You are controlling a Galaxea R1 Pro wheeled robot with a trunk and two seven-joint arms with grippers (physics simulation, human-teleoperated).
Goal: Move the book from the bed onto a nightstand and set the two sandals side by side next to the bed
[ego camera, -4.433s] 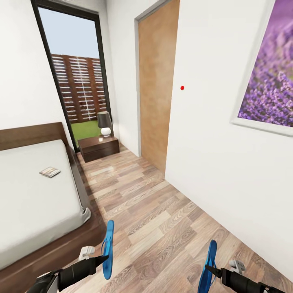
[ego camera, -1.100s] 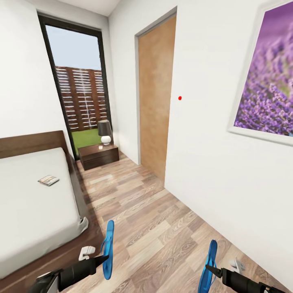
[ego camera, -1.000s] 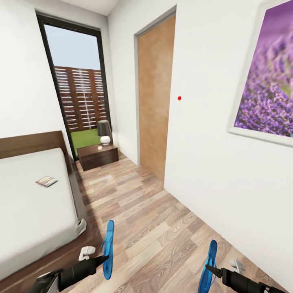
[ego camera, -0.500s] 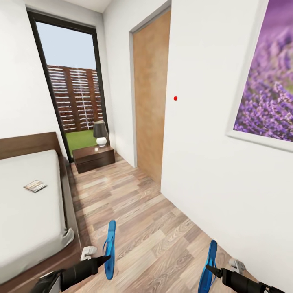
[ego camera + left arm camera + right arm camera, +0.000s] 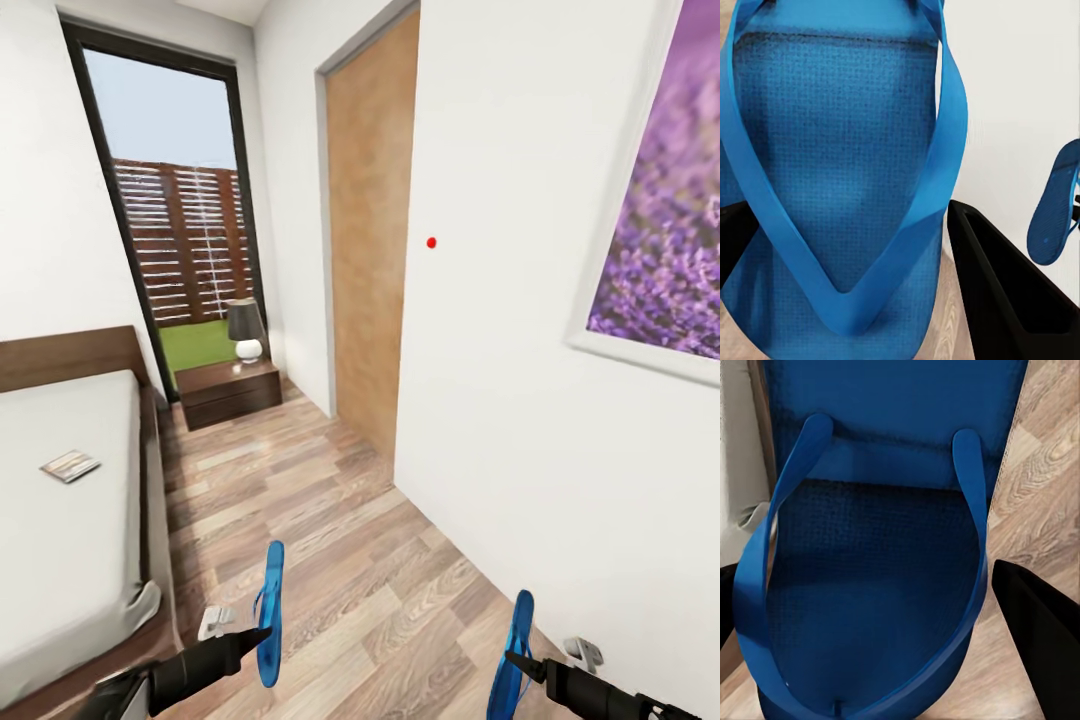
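View swung rightward; jaws pinching one sandal (image 5: 268,612) each, second sandal (image 5: 514,650); book (image 5: 69,465) unmoved on bed (image 5: 60,540); nothing placed.

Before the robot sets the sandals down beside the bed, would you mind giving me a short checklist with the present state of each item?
1. Left gripper shut on the left sandal, held upright: ok.
2. Right gripper shut on the right sandal, held upright: ok.
3. Floor next to the bed free for two sandals: ok, bare boards show there.
4. Sandals already side by side on the floor: not ok, both are in the air and apart.
5. Book moved to the nightstand: not ok, it lies on the mattress.
6. Room on the nightstand top beside the lamp: ok, free space shows there.
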